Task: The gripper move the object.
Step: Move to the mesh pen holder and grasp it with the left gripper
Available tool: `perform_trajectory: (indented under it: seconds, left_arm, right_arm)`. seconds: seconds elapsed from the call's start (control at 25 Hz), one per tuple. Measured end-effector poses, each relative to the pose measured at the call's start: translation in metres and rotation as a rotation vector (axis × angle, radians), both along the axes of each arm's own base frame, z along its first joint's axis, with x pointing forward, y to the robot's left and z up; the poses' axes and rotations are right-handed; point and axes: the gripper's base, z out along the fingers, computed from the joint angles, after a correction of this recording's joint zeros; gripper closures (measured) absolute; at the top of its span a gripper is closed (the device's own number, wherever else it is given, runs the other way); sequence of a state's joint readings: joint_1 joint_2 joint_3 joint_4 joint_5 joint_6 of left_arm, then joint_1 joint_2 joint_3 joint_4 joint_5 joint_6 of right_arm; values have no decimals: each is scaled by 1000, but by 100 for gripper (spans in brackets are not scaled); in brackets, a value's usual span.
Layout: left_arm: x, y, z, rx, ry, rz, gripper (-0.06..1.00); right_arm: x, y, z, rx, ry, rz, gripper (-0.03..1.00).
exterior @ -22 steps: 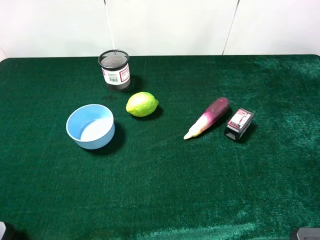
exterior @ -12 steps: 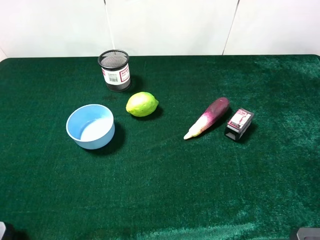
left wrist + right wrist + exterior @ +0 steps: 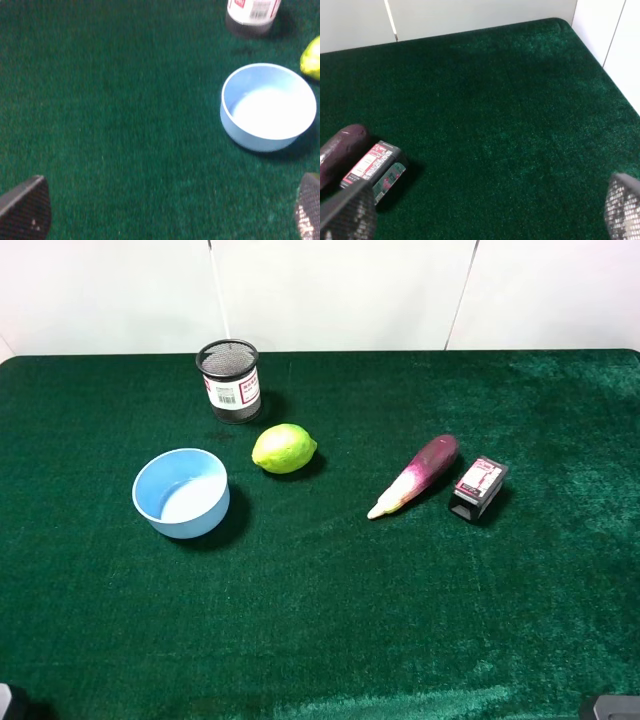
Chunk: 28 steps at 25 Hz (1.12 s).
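The object, a small black wire-mesh cup [image 3: 229, 380] with a white and red label, stands upright at the back left of the green table. Only its lower part shows in the left wrist view [image 3: 252, 12]. My left gripper [image 3: 167, 210] is open and empty, high over the table's front left, far from the cup. My right gripper [image 3: 485, 210] is open and empty, over the front right. In the exterior view only slivers of the arms show, at the bottom corners.
A light blue bowl [image 3: 181, 492] sits in front of the cup, with a lime [image 3: 284, 448] to its right. A purple eggplant [image 3: 415, 475] and a small black box [image 3: 478, 486] with a red-white label lie at centre right. A white wall [image 3: 330, 290] lies behind the table.
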<state>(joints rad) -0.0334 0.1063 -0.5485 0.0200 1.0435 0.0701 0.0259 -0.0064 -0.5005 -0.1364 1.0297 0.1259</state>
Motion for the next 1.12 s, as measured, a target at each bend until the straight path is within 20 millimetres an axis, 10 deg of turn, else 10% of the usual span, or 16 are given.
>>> perform_trajectory:
  seconds: [1.12]
  left_arm:
    - [200, -35, 28, 2, 503, -215, -4]
  right_arm:
    - [0, 0, 0, 0, 0, 0, 27]
